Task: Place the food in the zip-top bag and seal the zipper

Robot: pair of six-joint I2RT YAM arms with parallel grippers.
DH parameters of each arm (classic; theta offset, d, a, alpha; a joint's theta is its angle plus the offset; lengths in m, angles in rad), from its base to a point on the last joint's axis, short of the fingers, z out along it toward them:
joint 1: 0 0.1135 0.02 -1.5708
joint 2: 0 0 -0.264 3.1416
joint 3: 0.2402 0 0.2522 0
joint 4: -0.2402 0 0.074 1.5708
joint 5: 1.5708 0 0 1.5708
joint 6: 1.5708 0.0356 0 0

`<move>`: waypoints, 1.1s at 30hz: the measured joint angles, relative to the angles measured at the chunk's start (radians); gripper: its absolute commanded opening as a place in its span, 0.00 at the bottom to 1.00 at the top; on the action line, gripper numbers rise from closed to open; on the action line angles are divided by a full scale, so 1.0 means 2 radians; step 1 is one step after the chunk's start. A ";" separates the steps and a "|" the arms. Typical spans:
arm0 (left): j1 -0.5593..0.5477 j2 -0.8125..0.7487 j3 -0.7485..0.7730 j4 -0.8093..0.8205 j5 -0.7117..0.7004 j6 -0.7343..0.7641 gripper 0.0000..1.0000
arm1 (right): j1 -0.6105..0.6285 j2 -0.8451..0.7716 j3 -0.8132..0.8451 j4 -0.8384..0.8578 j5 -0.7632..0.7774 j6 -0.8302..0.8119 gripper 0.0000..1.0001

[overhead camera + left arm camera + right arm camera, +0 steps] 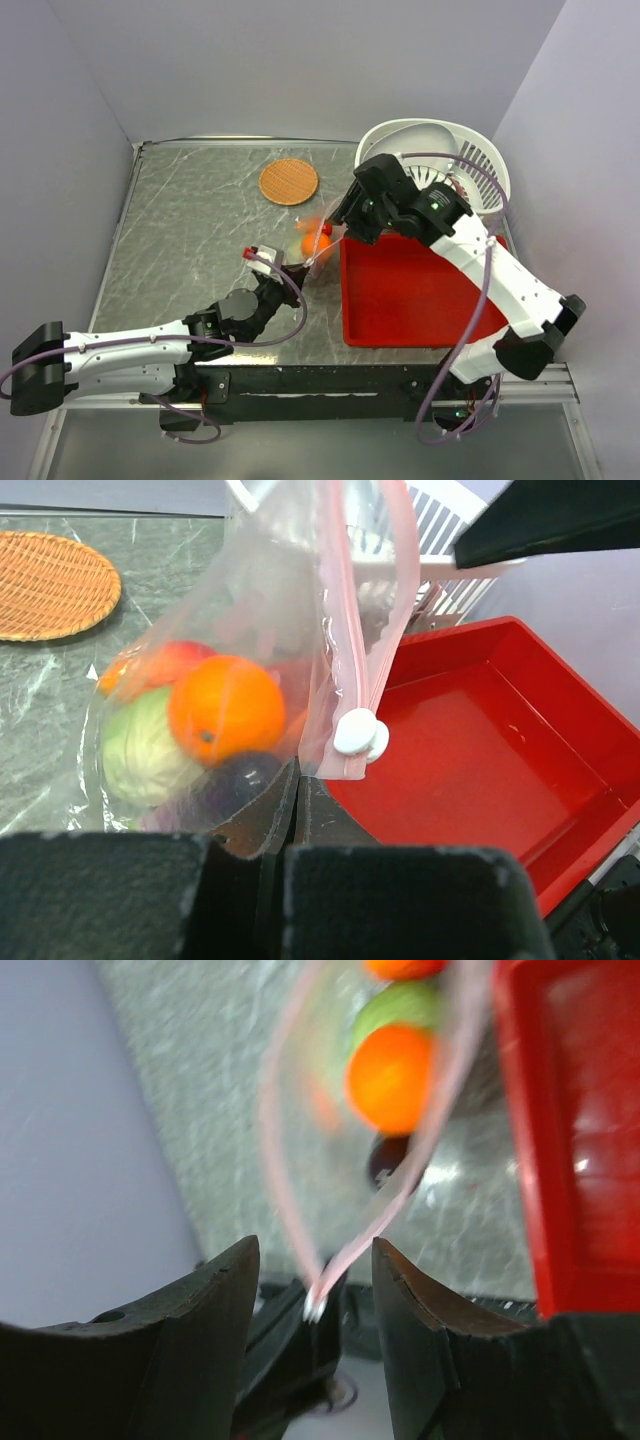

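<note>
The clear zip-top bag (312,240) hangs lifted off the table beside the red tray. In the left wrist view the bag (270,570) holds an orange ball (225,708), a pale green cabbage ball (145,745), an orange-red fruit (165,660) and a dark purple piece (235,780). Its pink zipper (345,630) gapes open, with a white slider (360,733) at the lower end. My left gripper (293,770) is shut on the bag's edge just below the slider. My right gripper (315,1260) is open, with the zipper strips (400,1200) between its jaws. The orange ball (390,1078) and cabbage (400,1005) show beyond.
A red tray (420,290) lies right of the bag and also shows in the left wrist view (480,740). A white slotted basket (470,160) stands at the back right. A flat wicker disc (288,181) lies on the grey table behind the bag.
</note>
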 measured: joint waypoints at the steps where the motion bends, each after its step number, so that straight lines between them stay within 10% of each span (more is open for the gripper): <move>1: 0.000 0.001 0.000 0.000 0.000 0.000 0.01 | 0.005 -0.005 -0.001 0.001 -0.005 0.002 0.56; 33: 0.000 0.014 0.001 0.010 0.014 0.001 0.01 | 0.061 -0.017 -0.125 0.074 -0.079 0.093 0.26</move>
